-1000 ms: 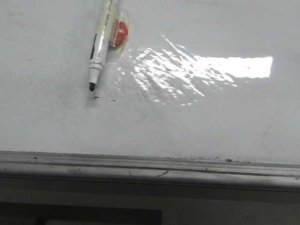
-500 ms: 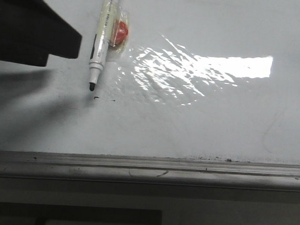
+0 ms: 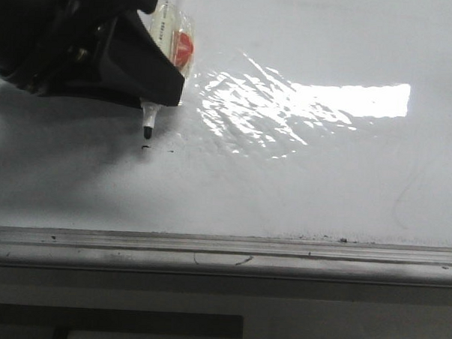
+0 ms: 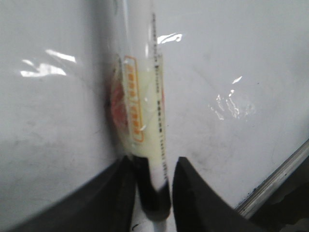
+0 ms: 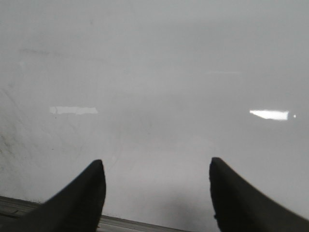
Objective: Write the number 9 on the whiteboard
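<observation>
The whiteboard [image 3: 300, 188] fills nearly all we see in the front view, glossy, with a broad glare patch right of centre and its grey tray rail [image 3: 222, 253] running along the near edge; no number 9 is on it yet, only tiny black specks near the pen tip. What has changed is large: a second ago the marker [image 3: 163, 32] lay alone on the board, half a second ago a dark shape entered from the left, and now the left claw [image 3: 150, 99] sits right over the marker's lower barrel, hiding all but the upper barrel and the black nib [image 3: 146, 130]. In the left wrist view the marker [image 4: 145, 121] runs between the two dark fingers [image 4: 193, 193], which stand close on either side; we cannot tell whether they press it yet or only flank it. We judge the task to be at the pick-up, with writing still wholly ahead. The right claw [image 5: 157, 193] hangs spread wide and empty over bare board. For room, open white surface stretches to the right of the marker and toward the rail, ample for a loop and stem, though the rail bounds any downstroke. A small red object [image 3: 184, 47] is fastened to the marker's right side and should lift with it.
</observation>
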{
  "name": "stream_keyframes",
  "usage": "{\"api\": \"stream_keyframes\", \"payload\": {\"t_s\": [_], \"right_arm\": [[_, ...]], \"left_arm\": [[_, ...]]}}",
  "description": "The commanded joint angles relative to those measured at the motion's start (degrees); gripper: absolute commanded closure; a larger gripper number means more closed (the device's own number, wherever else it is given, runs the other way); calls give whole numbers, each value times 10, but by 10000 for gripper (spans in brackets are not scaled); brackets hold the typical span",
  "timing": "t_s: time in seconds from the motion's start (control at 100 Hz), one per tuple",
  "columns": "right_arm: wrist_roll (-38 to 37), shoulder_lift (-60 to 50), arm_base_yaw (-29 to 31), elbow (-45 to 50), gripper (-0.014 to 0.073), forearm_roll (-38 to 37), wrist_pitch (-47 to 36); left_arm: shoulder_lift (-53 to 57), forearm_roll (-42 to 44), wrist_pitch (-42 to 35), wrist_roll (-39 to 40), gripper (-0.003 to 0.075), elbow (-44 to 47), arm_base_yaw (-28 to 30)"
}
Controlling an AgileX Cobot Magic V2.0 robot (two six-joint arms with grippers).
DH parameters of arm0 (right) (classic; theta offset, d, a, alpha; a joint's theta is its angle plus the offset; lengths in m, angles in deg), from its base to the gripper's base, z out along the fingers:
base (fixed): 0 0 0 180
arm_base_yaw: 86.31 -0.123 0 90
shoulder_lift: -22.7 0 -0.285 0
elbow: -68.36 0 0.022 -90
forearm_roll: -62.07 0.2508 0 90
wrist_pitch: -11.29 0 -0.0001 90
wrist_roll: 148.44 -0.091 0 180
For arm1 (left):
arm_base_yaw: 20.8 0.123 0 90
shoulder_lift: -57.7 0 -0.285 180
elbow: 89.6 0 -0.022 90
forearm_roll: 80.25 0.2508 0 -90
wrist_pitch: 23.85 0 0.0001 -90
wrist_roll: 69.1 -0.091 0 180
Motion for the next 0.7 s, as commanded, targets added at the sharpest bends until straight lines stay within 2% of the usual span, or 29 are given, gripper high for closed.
{"api": "stream_keyframes", "payload": {"t_s": [0.0,0.04,0.11,0.2,0.28,0.35,0.45,0.69], "right_arm": [[20,11,-1,-21,186,11,-48],[49,11,-1,-23,186,36,-47],[145,11,-2,-27,186,120,-43],[306,15,-4,-28,186,273,-29],[438,29,-19,-28,186,399,-4],[535,49,-38,-28,186,471,22],[622,85,-76,-28,186,518,49],[718,162,-174,-28,186,527,63]], "left_arm": [[4,0,-11,-3,737,-13,2],[9,5,11,-3,741,-13,2],[24,32,62,-4,741,-13,0],[54,98,138,-21,741,-12,-9],[85,148,201,-81,741,-12,-24],[110,163,243,-152,741,-6,-43],[138,163,253,-212,741,11,-67],[162,162,225,-213,741,36,-77]]}}
